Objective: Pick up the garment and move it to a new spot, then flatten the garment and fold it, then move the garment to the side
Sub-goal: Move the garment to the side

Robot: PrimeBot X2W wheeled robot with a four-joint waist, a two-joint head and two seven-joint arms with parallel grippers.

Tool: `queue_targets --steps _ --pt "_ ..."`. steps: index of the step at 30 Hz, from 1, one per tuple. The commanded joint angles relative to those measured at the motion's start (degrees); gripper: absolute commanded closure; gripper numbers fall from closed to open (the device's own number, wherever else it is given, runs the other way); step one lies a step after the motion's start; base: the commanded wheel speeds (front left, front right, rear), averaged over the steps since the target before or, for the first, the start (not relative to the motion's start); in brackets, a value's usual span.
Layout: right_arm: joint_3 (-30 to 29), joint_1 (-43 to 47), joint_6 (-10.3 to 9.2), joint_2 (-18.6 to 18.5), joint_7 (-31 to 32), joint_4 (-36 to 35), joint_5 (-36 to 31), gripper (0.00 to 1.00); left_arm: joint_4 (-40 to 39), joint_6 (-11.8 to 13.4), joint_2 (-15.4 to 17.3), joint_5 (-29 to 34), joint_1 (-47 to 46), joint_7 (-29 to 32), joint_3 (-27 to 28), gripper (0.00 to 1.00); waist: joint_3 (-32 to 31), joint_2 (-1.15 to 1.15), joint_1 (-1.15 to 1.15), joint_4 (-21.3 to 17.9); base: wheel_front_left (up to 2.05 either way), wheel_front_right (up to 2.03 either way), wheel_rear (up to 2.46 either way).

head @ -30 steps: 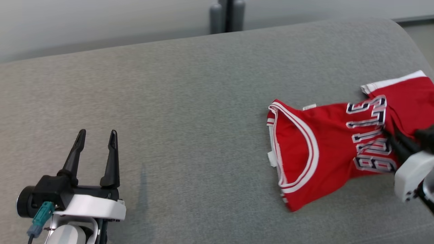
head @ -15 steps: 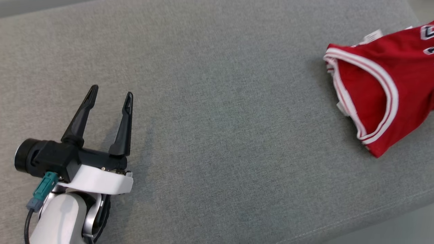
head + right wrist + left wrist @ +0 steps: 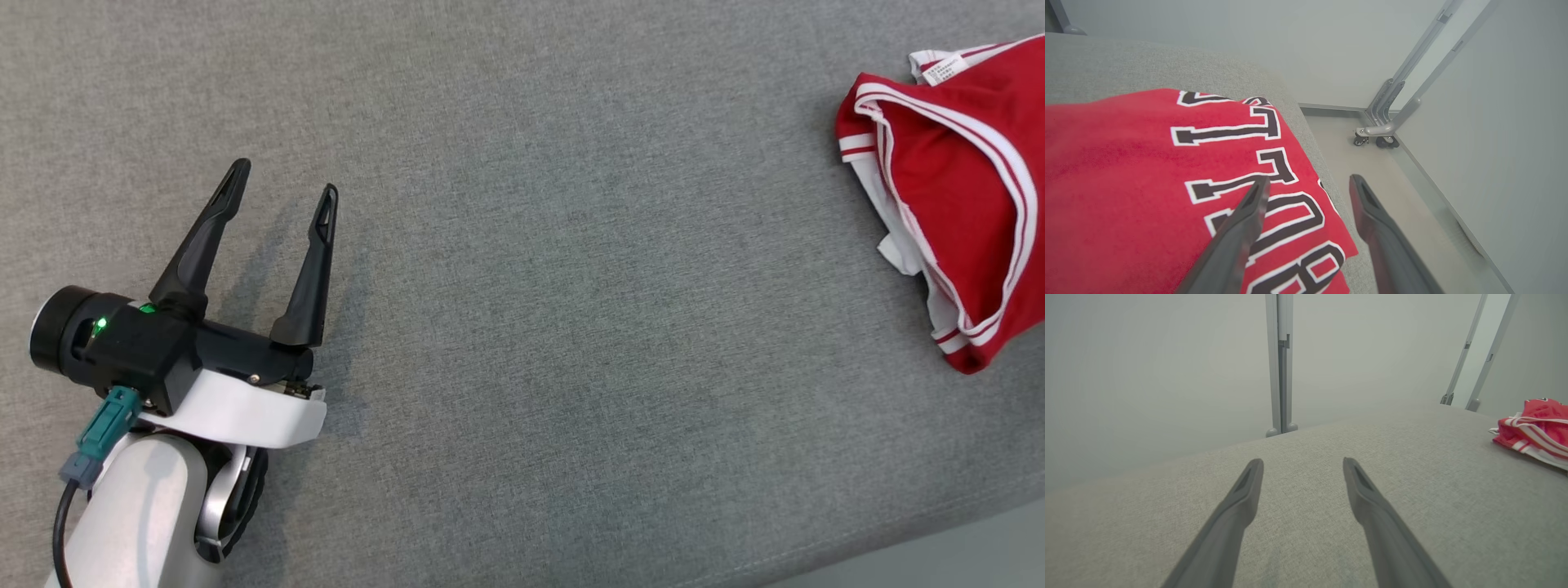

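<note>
Rightward, garment (image 3: pixel 971 180) at cushion (image 3: pixel 571 327) edge (perhaps overhanging), left gripper (image 3: pixel 285 176) well apart.

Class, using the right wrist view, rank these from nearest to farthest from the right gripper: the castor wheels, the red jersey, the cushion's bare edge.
From the right gripper:
1. red jersey, lying right under one finger.
2. cushion's bare edge, just beside the jersey, ahead of the fingertips.
3. castor wheels, down on the floor by the wall, beyond the cushion.
</note>
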Motion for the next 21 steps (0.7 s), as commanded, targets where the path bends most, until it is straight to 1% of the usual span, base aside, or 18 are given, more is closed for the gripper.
queue_targets --steps 1,4,8,9,14,21 --pt "-0.68 0.15 -0.04 -0.07 -0.88 0.4 0.37 0.0 0.14 0.33 0.13 -0.11 -0.06 -0.38 0.14 0.0 -0.78 0.0 0.0 -0.07 0.0 0.0 0.0" --pt "-2.26 1.87 -0.04 2.52 -2.65 1.37 1.11 0.0 1.08 0.74 -0.27 -0.5 1.07 -0.87 0.23 0.0 -2.87 0.0 0.0 -0.38 0.0 0.0 0.0" --pt "-4.64 4.56 -0.04 4.9 -3.89 -0.98 2.3 0.0 2.18 1.5 -0.91 -1.11 2.48 -1.47 0.29 0.0 -6.3 0.0 0.0 -0.7 0.0 0.0 0.0" --pt "-5.83 6.54 -0.04 6.38 -4.08 -3.3 2.44 0.0 2.76 1.93 -1.07 -1.63 3.38 -1.77 0.5 0.0 -8.02 0.0 0.0 -0.69 0.0 0.0 0.0" --pt "-7.59 12.3 -0.04 10.15 -4.1 -12.66 1.19 0.0 4.09 2.95 -1.76 -2.66 5.81 -2.47 1.1 0.0 -12.33 0.0 0.0 -0.1 0.0 0.0 0.0" --pt "-6.95 20.75 -0.04 16.95 -3.27 -26.13 -1.31 0.0 5.75 4.49 -2.59 -4.02 9.72 -3.31 1.95 0.0 -17.6 0.0 0.0 3.05 0.0 0.0 0.0"
